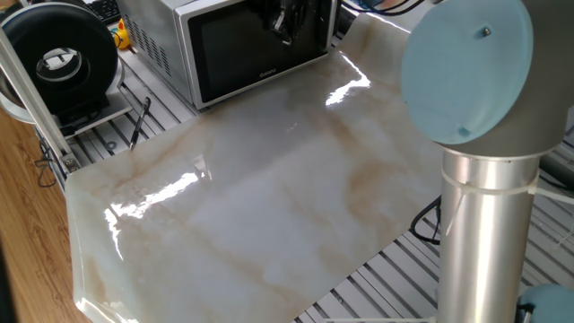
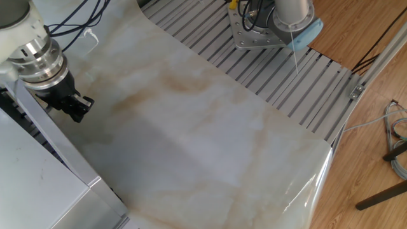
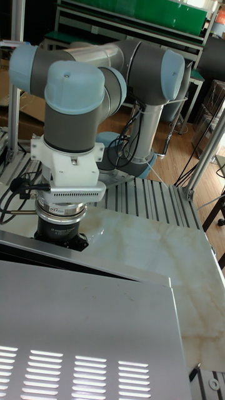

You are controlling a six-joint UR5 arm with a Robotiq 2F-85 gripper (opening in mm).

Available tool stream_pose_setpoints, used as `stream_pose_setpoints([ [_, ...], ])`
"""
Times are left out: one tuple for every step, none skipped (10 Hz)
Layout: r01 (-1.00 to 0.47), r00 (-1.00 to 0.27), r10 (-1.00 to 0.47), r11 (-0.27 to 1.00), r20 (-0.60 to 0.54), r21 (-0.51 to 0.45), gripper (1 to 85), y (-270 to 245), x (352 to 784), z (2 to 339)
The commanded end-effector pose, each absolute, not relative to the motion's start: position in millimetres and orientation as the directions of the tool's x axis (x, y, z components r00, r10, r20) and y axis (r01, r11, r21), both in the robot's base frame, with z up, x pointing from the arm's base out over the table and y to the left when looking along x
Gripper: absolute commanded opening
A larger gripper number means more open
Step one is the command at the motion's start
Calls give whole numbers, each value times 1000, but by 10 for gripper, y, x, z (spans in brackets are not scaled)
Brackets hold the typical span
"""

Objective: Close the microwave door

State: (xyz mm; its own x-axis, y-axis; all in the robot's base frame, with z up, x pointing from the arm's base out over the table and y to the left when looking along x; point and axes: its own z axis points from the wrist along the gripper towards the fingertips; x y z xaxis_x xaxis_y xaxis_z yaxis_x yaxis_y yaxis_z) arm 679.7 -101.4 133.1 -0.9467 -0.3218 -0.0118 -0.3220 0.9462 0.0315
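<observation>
The silver microwave (image 1: 152,36) stands at the far edge of the table. Its dark glass microwave door (image 1: 256,45) lies almost flat against the front. In the tall fixed view the door's top edge (image 3: 94,259) sits at a small angle to the oven top (image 3: 81,331), leaving a thin dark wedge. My gripper (image 1: 287,20) is against the door's outer face on the handle side. Its black fingers (image 2: 77,109) sit close together, holding nothing, next to the door's silver edge (image 2: 57,143). The handle is hidden behind the gripper.
A marble-look sheet (image 1: 269,197) covers the table in front of the microwave. A round black-and-white spool device (image 1: 58,58) stands to its left, with a yellow item (image 1: 121,36) between them. My arm's grey column (image 1: 484,224) fills the right foreground. Cables trail near the arm base (image 2: 273,25).
</observation>
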Motion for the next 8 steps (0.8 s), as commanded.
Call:
stream_pose_setpoints([
  [-330, -944, -330, 943, -10, 38, 13, -1022, 6788, 1266],
  [-332, -943, -332, 943, -12, 39, 13, -1012, 6823, 1215],
  [-336, -942, -336, 941, -11, 36, 13, -1006, 6860, 1184],
  [-338, -941, -338, 941, -4, 26, 13, -1016, 6878, 1182],
  [-342, -940, -342, 940, -2, 21, 13, -1022, 6896, 1181],
  [-343, -939, -343, 939, -4, 22, 13, -1019, 6915, 1173],
  [-352, -936, -352, 936, -6, 21, 13, -1032, 6942, 1164],
  [-356, -934, -356, 934, -5, 22, 13, -1039, 6958, 1168],
])
